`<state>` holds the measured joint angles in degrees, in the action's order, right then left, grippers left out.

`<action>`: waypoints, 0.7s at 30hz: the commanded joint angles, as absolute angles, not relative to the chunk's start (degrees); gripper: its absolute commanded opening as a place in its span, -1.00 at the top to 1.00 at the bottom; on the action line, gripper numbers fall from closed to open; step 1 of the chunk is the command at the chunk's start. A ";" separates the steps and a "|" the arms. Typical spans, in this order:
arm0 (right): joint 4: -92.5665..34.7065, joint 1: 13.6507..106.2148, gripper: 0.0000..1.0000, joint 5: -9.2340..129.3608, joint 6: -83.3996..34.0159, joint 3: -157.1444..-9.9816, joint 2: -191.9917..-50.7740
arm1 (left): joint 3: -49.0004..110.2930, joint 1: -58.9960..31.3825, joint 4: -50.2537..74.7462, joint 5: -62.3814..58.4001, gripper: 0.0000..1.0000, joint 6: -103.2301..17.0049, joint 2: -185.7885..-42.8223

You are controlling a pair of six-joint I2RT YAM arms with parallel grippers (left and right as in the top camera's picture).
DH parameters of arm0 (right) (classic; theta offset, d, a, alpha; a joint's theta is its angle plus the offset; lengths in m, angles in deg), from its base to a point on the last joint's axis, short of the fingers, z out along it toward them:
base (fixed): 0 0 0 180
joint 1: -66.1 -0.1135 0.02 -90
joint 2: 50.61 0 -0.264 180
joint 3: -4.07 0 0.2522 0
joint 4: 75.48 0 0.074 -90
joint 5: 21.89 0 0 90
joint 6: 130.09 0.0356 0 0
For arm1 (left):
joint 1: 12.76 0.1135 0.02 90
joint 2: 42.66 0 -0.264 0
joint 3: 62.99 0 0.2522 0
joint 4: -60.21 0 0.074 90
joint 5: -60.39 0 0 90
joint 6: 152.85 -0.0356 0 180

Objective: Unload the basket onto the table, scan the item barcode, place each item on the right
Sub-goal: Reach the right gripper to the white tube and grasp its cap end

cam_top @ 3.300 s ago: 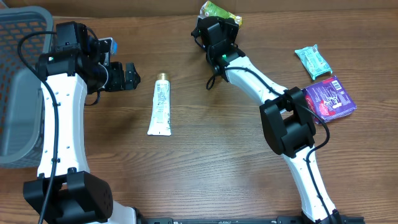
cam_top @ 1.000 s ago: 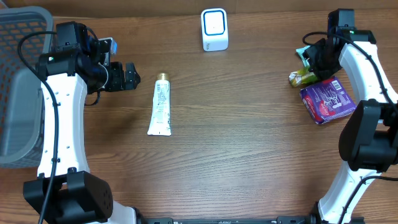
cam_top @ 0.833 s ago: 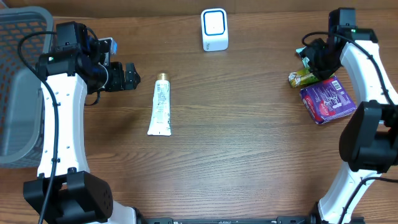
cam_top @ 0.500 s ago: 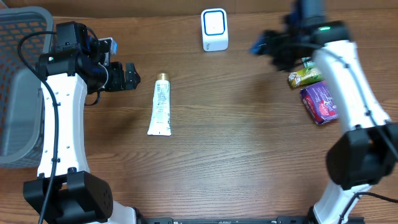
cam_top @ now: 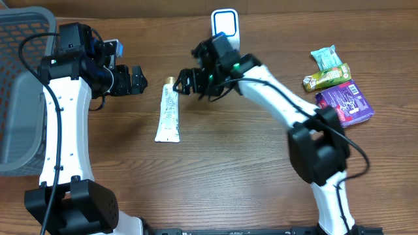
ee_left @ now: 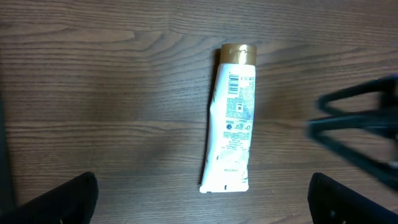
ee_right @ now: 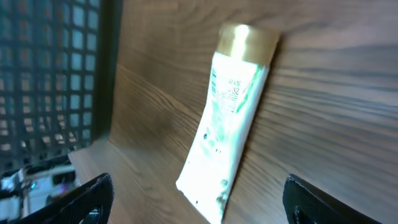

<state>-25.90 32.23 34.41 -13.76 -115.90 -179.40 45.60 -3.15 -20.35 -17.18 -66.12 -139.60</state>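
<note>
A white squeeze tube [cam_top: 168,112] lay flat on the wooden worktop [cam_top: 228,176], left of centre. Its crimped end was nearest, its gold cap [cam_top: 170,81] pointed away, and its printed label faced up. The print was small, but a barcode could be picked out.

The tube looked light, soft and smooth, and likely to dent or slide under a hard pinch. The firmer shoulder just below the cap seemed the safest place to grip, taken across the narrow sides so the label stayed uncovered.

The left hand [cam_top: 135,79] hovered just left of the cap end, fingers spread wide and empty. The right hand [cam_top: 185,79] hung near the cap on the other side, fingers likewise apart with nothing held.

Well to the right lay three snack packets: purple [cam_top: 345,104], yellow-green [cam_top: 326,78] and mint green [cam_top: 326,58]. A grey mesh basket [cam_top: 19,39] stood at the far left. At the far edge stood a white scanner [cam_top: 225,26].
</note>
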 commanded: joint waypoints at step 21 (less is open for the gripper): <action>-35.08 26.20 -0.25 39.57 -7.01 -116.47 -191.73 | 45.53 -3.04 -20.35 -16.66 -0.99 -65.40 -137.79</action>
